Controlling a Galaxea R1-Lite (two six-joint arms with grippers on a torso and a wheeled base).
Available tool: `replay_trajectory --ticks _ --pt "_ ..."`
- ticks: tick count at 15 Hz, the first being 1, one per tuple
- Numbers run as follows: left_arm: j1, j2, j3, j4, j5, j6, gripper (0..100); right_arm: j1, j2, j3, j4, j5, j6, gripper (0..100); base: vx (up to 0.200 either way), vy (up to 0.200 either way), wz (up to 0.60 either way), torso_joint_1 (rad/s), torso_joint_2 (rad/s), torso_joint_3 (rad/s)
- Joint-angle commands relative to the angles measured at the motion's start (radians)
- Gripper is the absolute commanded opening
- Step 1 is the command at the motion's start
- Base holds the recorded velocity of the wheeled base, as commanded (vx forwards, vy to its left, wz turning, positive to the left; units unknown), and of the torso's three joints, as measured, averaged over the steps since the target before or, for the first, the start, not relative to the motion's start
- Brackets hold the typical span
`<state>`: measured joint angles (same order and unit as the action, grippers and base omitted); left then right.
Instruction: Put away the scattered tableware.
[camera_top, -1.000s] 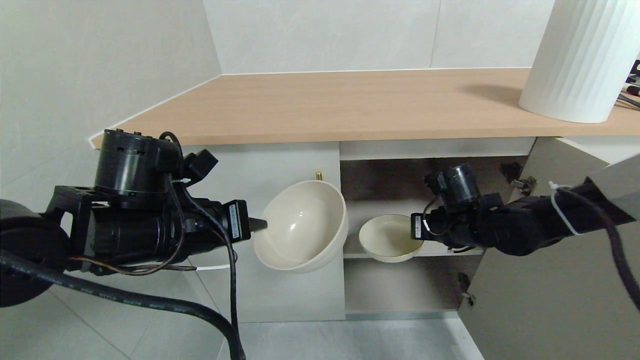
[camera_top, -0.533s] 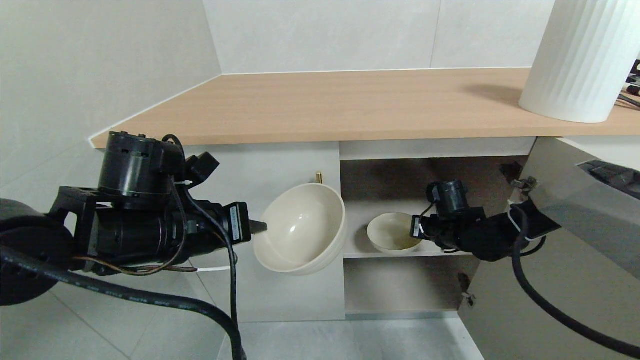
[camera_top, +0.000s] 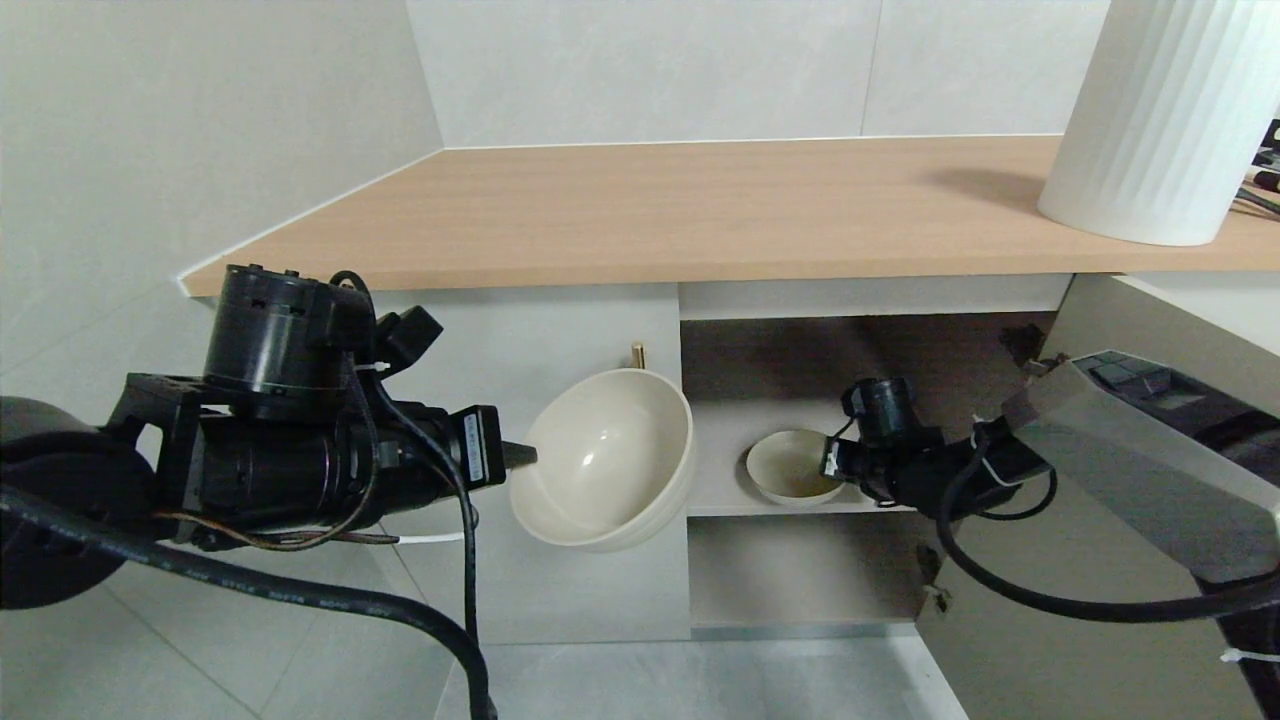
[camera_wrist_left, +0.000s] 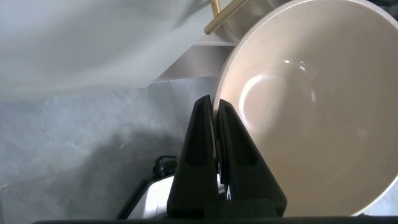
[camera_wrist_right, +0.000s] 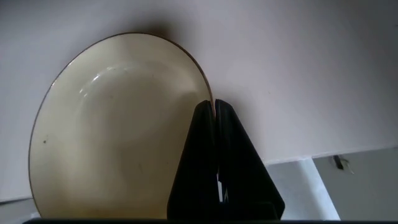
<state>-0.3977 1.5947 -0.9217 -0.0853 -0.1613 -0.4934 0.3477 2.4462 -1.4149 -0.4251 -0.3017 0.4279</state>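
Observation:
A large cream bowl (camera_top: 604, 460) hangs tilted in front of the shut cabinet door, and my left gripper (camera_top: 522, 455) is shut on its rim. In the left wrist view the bowl (camera_wrist_left: 311, 106) shows its inside, with the gripper (camera_wrist_left: 214, 109) clamped on the edge. A small cream dish (camera_top: 790, 467) lies at the middle shelf (camera_top: 720, 500) inside the open cabinet. My right gripper (camera_top: 832, 462) is shut on its rim. The right wrist view has the dish (camera_wrist_right: 112, 124) held by the gripper (camera_wrist_right: 213, 109) over the shelf.
The wooden countertop (camera_top: 700, 210) carries a tall white ribbed container (camera_top: 1160, 120) at the right. The cabinet's right door (camera_top: 1080, 560) stands open. A brass knob (camera_top: 637, 351) sticks out of the shut left door (camera_top: 540, 330). A lower shelf space (camera_top: 800, 570) sits beneath.
My right arm has pushed the small dish deeper into the cabinet onto the shelf. The left arm and its bowl have barely moved.

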Motion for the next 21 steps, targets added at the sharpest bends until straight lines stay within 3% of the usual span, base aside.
replay_trajectory --ticks 1,9,15,16,21 --pt "0.000 0.004 -0.002 -0.001 0.000 -0.001 0 -0.009 0.048 -0.032 -0.001 -0.010 -0.001 0 0.000 0.000 0.00 0.000 0.00 0.000" --pt "-0.001 0.036 -0.003 -0.002 0.000 -0.001 0 -0.032 0.100 -0.131 -0.003 -0.028 -0.011 0 0.000 0.000 0.00 0.000 0.00 0.000" --pt "-0.003 0.054 -0.006 -0.004 0.000 -0.001 0 -0.035 0.099 -0.130 -0.001 -0.036 -0.014 0 0.000 0.000 0.00 0.000 0.00 0.000" --pt "-0.003 0.054 -0.006 -0.004 0.000 -0.001 0 -0.035 0.097 -0.127 -0.001 -0.036 -0.017 100 0.000 0.000 0.00 0.000 0.00 0.000" --pt "-0.021 0.067 -0.006 -0.007 -0.001 -0.002 0 -0.041 0.070 -0.098 -0.001 -0.042 -0.021 100 0.000 0.000 0.00 0.000 0.00 0.000"
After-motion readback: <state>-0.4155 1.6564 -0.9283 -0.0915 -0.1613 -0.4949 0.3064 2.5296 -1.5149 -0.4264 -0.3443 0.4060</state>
